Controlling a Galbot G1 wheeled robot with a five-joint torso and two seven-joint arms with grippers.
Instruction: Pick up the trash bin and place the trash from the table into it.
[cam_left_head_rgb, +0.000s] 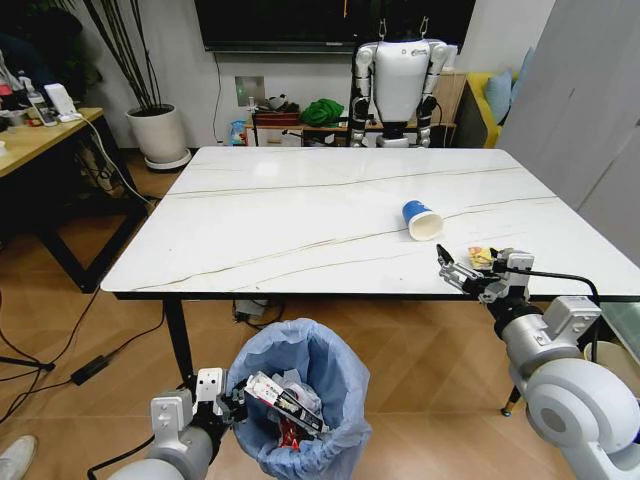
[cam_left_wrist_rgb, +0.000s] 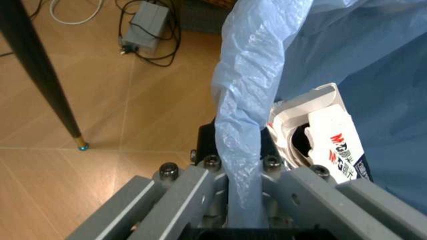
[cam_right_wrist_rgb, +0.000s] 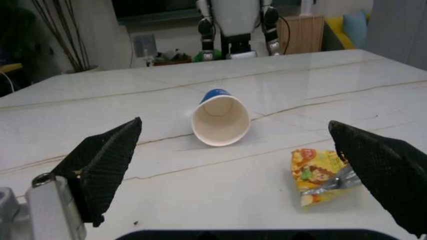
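Observation:
The trash bin (cam_left_head_rgb: 325, 365), lined with a crinkled light-blue bag, hangs low in front of the table (cam_left_head_rgb: 300, 215), and my left gripper (cam_left_head_rgb: 228, 398) is shut on its left rim. In the left wrist view my left gripper (cam_left_wrist_rgb: 243, 202) pinches the bag's rim (cam_left_wrist_rgb: 247, 100). A black-white-red wrapper (cam_left_head_rgb: 287, 400) (cam_left_wrist_rgb: 337, 145), a red wrapper (cam_left_head_rgb: 290, 433) and white paper lie inside. On the table's right side a blue paper cup (cam_left_head_rgb: 421, 219) (cam_right_wrist_rgb: 220, 119) lies tipped over, and a yellow snack wrapper (cam_left_head_rgb: 480, 256) (cam_right_wrist_rgb: 316, 176) sits near the front edge. My right gripper (cam_left_head_rgb: 468, 266) (cam_right_wrist_rgb: 235, 131) is open, low over the table by the yellow wrapper.
A white humanoid robot (cam_left_head_rgb: 400, 80) stands behind the table. A potted plant (cam_left_head_rgb: 158, 130) and a yellow wooden desk (cam_left_head_rgb: 40, 135) are at the back left. Under the table there are a black leg (cam_left_wrist_rgb: 47, 85), cables and a power adapter (cam_left_wrist_rgb: 143, 27).

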